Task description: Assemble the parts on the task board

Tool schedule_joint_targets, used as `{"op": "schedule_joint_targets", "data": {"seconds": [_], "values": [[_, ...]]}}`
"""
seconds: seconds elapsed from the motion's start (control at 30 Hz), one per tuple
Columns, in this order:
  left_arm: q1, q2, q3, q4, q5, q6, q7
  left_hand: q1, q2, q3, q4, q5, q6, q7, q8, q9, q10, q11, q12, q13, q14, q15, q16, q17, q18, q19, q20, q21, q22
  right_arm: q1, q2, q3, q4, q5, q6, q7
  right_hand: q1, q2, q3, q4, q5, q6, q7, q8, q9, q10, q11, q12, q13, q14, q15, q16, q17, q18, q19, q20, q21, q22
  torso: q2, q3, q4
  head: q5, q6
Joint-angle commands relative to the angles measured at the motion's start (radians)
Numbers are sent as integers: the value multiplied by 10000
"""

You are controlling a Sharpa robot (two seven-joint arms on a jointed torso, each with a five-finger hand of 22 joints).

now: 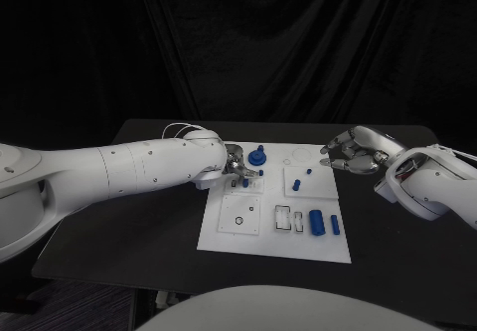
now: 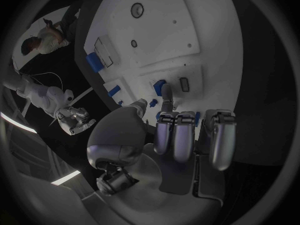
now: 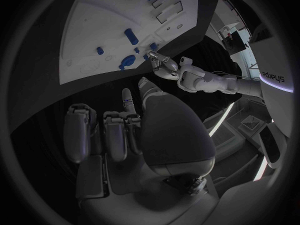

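Two hands at opposite edges of the white task board (image 1: 276,238): my left hand (image 1: 238,167) pinches a blue part (image 1: 245,183) there, my right hand (image 1: 350,157) hovers empty, fingers loosely spread.

Count, head view: one white task board (image 1: 227,238) on one black table (image 1: 119,234). Blue parts visible on the board: seven — a knobbed piece (image 1: 258,156), two small pegs (image 1: 308,171), a short cylinder (image 1: 296,185), a large cylinder (image 1: 316,222), a slim cylinder (image 1: 335,224), and one by the left hand (image 1: 245,183). Hands: two, left hand (image 1: 238,167), right hand (image 1: 350,153).
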Motion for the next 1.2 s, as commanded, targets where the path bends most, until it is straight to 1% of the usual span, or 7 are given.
{"op": "schedule_joint_targets", "data": {"seconds": [0.03, 0.17, 0.3, 0.47, 0.67, 0.83, 1.2], "values": [[-23, -15, 5, -1, 3, 13, -42, 83, 11, -52, 4, 45, 72, -29, 61, 52, 1058, -83, 35, 2634, 1039, -21, 27, 2633, 156, 494, -15, -34, 1908, -26, -23, 8, 12, -11, 43, -198, 30, 69, 57, 12, 58, 73, 24, -47, -16, 1060, 52, 28, 2629, 995, 91, -44, 2461, -6, 350, 75, -51, 2113, 3, 4, 8, -5, 2], [-24, -100, 5, 99, 3, -342, 46, 161, 39, -154, 14, 52, 89, -76, 233, 347, 1058, -123, 35, 2634, 1039, -57, 27, 2633, 149, 518, -52, -22, 1939, -27, -48, 8, 33, -11, 39, -194, 25, 75, 57, 16, 63, 74, 25, -48, -18, 1060, 53, 28, 2629, 994, 91, -45, 2460, -6, 351, 75, -50, 2114, 3, 7, 10, -13, 2], [-23, -259, 6, 289, 3, -840, 139, 436, 53, -456, 43, 113, -124, -197, 1021, 1621, 1058, -222, 35, 2634, 1039, -148, 27, 2633, 115, 609, -145, 37, 2064, -27, -104, 8, 71, -11, 31, -186, 0, 96, 56, 31, 80, 75, 28, -53, -24, 1060, 55, 28, 2629, 995, 91, -44, 2461, -6, 350, 75, -52, 2113, 4, 9, 0, -33, 2], [11, -598, 22, 573, 3, -1452, 267, 731, 36, -604, 13, 472, -333, -232, 1289, 2158, 1058, -256, 35, 2634, 1039, -180, 27, 2633, 94, 663, -179, 76, 2141, -26, -204, 8, 127, -11, -5, -183, -17, 108, 54, 39, 90, 75, 28, -56, -28, 1060, 57, 28, 2629, 994, 92, -47, 2458, -4, 346, 76, -62, 2110, 3, 5, 8, -113, 2], [254, -930, 70, 782, 3, -2122, 569, 1035, 19, -695, -12, 934, -333, -281, 1476, 2477, 1058, -294, 35, 2634, 1039, -209, 27, 2633, 74, 712, -206, 112, 2211, -24, -226, 9, 158, -11, -36, -177, -34, 132, 58, 41, 119, 82, 26, -58, -34, 1060, 56, 28, 2629, 992, 93, -51, 2453, -3, 345, 76, -67, 2108, 16, -6, 5, -157, 2], [508, -1071, 106, 763, -87, -2195, 545, 1077, 11, -712, -13, 985, -332, -288, 1503, 2525, 1058, -301, 35, 2634, 1039, -215, 27, 2633, 69, 726, -211, 122, 2229, -24, -209, 9, 145, -11, -31, -180, -30, 145, 64, 34, 146, 86, 23, -60, -38, 1060, 53, 28, 2629, 993, 93, -50, 2454, -4, 347, 77, -62, 2110, 11, 1, -1, -185, 2], [669, -631, 117, -296, -418, -1436, 269, 1232, -1, -757, -4, 985, -509, -255, 1325, 2480, 1058, -284, 35, 2634, 1039, -210, 27, 2633, 94, 666, -214, 74, 2154, -24, -149, 9, 103, -11, 19, -187, 12, 167, 90, -1, 270, 93, 15, -74, -57, 1060, 45, 28, 2629, 988, 87, -64, 2437, 2, 339, 74, -85, 2103, 52, 10, -26, -112, 2]]}}
